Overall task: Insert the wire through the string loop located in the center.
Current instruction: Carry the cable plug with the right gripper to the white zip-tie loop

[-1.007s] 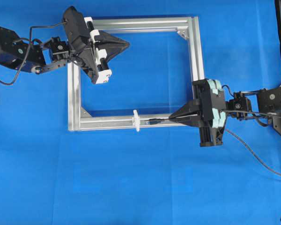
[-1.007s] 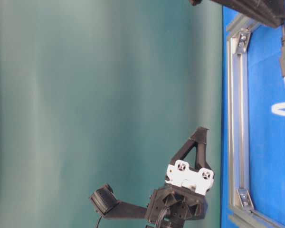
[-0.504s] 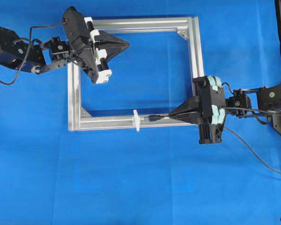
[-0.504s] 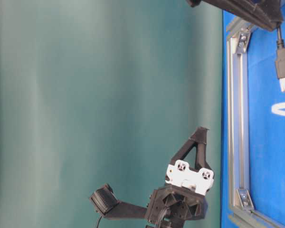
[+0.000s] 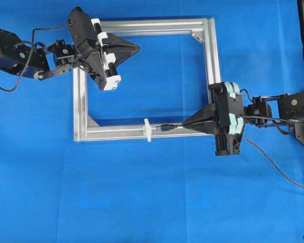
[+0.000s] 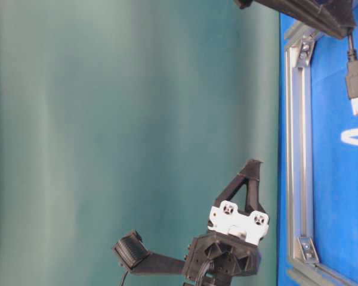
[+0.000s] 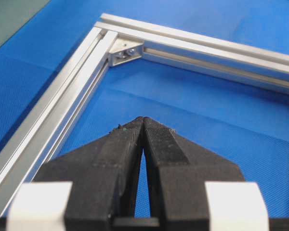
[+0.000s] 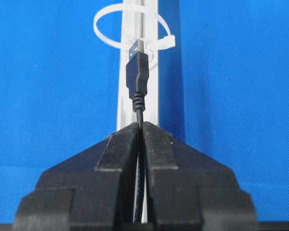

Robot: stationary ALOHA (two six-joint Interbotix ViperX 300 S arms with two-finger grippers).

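Two grippers show. The right gripper (image 8: 140, 126) pinches the wire (image 8: 137, 72) just behind its plug, whose metal tip sits at the near edge of the loop (image 8: 130, 30) on the frame (image 5: 116, 132). The left gripper (image 7: 143, 120), pressed together and holding nothing, hovers over the frame's far left corner.

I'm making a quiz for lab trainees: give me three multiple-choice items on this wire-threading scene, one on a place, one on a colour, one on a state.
1. Where is the string loop?
A. on the frame's bottom rail
B. on its top rail
C. on the cloth outside

2. What colour is the cloth?
A. green
B. blue
C. grey

3. What is the right gripper doing?
A. open, empty
B. shut on the loop
C. shut on the wire

Answers: 1 A, overhead shows it on the frame bottom rail; 2 B, blue everywhere; 3 C, wrist view shows fingers pinching the cable.
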